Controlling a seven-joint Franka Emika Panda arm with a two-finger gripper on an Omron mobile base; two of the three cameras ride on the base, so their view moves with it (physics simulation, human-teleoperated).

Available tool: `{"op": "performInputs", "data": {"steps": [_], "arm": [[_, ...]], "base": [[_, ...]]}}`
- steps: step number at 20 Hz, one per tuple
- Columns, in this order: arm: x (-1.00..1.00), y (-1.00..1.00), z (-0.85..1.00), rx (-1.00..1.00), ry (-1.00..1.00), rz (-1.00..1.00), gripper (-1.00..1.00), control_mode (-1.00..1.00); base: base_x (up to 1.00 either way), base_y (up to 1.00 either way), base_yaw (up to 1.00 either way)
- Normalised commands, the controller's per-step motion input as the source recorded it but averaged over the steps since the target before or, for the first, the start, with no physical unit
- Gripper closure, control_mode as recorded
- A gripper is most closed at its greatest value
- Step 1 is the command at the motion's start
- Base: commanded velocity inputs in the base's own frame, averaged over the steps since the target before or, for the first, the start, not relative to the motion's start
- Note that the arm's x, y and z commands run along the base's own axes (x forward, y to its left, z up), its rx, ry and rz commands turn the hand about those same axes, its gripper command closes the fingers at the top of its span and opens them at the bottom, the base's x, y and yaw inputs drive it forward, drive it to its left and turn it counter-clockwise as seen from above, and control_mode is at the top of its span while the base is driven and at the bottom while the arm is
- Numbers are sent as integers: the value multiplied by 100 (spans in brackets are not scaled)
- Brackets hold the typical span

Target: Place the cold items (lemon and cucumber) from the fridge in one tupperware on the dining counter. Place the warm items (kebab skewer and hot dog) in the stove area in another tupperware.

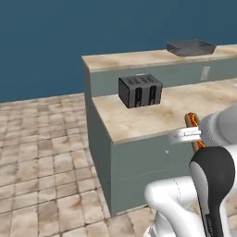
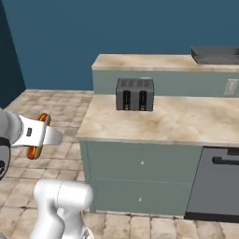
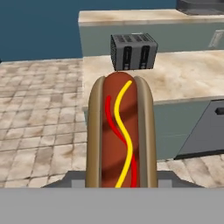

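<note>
My gripper point(image 1: 189, 134) is shut on the hot dog point(image 1: 190, 120), a sausage in a bun with red and yellow stripes. I hold it in the air in front of the lower counter point(image 1: 139, 121). In the right base view the hot dog point(image 2: 33, 152) sticks out above and below the gripper point(image 2: 43, 135), left of the counter's end. In the hand view the hot dog point(image 3: 121, 131) stands lengthwise and hides the fingertips. A dark grey shallow tupperware point(image 1: 190, 47) point(image 2: 215, 54) sits on the raised dining counter point(image 1: 125, 59) behind.
A black four-slot toaster point(image 1: 140, 90) point(image 2: 135, 94) point(image 3: 133, 51) stands on the lower counter near its left end. A dark dishwasher front point(image 2: 217, 184) is set under the counter at the right. Tiled floor point(image 1: 41, 157) lies open to the left.
</note>
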Motion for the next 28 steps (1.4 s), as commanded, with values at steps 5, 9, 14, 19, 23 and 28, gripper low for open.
{"op": "performInputs", "data": {"steps": [5, 9, 14, 19, 23, 28], "arm": [[0, 0, 0, 0, 0, 0, 100, 100], [0, 0, 0, 0, 0, 0, 100, 100], [0, 0, 0, 0, 0, 0, 100, 100], [0, 0, 0, 0, 0, 0, 100, 100], [0, 0, 0, 0, 0, 0, 100, 100], [0, 0, 0, 0, 0, 0, 100, 100]], "base": [[28, 100, -39], [29, 100, -44], [31, 100, -45], [33, 100, -45], [35, 100, -45], [34, 100, -44]]}}
